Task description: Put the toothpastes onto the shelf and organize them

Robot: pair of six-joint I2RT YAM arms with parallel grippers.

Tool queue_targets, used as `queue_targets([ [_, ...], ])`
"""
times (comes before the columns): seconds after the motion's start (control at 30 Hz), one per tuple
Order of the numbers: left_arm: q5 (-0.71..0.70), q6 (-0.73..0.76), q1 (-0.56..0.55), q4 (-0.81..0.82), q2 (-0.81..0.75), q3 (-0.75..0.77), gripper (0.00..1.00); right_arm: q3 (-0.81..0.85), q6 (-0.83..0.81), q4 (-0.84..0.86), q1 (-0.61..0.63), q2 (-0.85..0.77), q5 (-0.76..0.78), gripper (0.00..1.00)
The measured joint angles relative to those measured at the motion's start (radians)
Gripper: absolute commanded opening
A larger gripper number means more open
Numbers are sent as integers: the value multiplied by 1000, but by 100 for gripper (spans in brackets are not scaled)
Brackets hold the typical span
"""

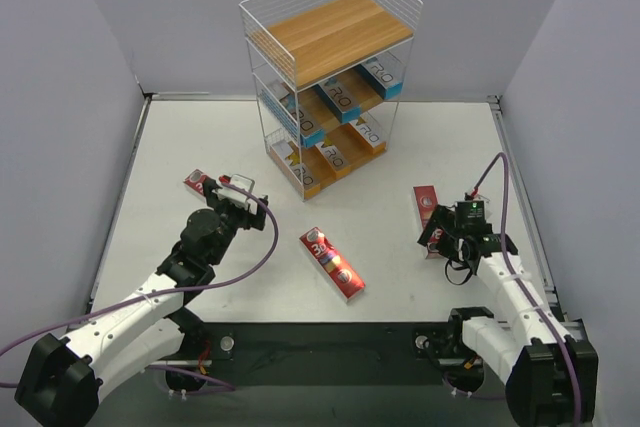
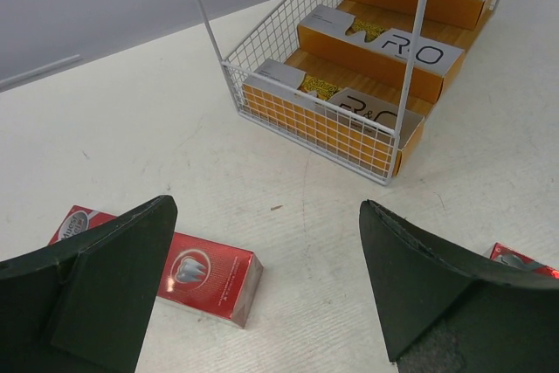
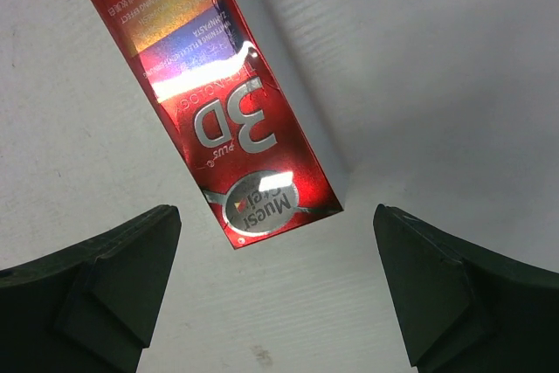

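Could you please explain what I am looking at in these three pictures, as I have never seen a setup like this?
These are two robot arms bolted to the near edge of a white table. The wide picture comes from a camera above and behind them. The other two come from cameras on the wrists; the dark shapes at the bottom are each pincer's fingers.

At the back stands the shelf, a wire rack with wooden boards, its top board bare, with orange cartons on the lowest and blue ones above.

Three red toothpastes lie on the table: one by the left pincer, one in the middle, one in front of the right pincer. Both pincers are open and hold nothing.
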Motion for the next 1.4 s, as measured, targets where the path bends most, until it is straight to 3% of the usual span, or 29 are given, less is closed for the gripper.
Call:
queue_targets([
  [0.43, 4, -5, -7, 0, -22, 0, 97, 3, 53, 68, 190, 120, 37, 81],
  [0.77, 16, -5, -10, 0, -26, 0, 97, 4, 18, 186, 373, 115, 57, 82],
  [1.03, 68, -21, -23, -1, -16, 0, 97, 71, -23, 203, 379, 102, 60, 86],
  [1.23, 133, -134, -55, -93, 53, 51, 97, 105, -61, 188, 390, 62, 58, 90],
  [1.4, 105, -283, -150, -216, 133, 160, 97, 105, -75, 150, 408, 19, 70, 94],
])
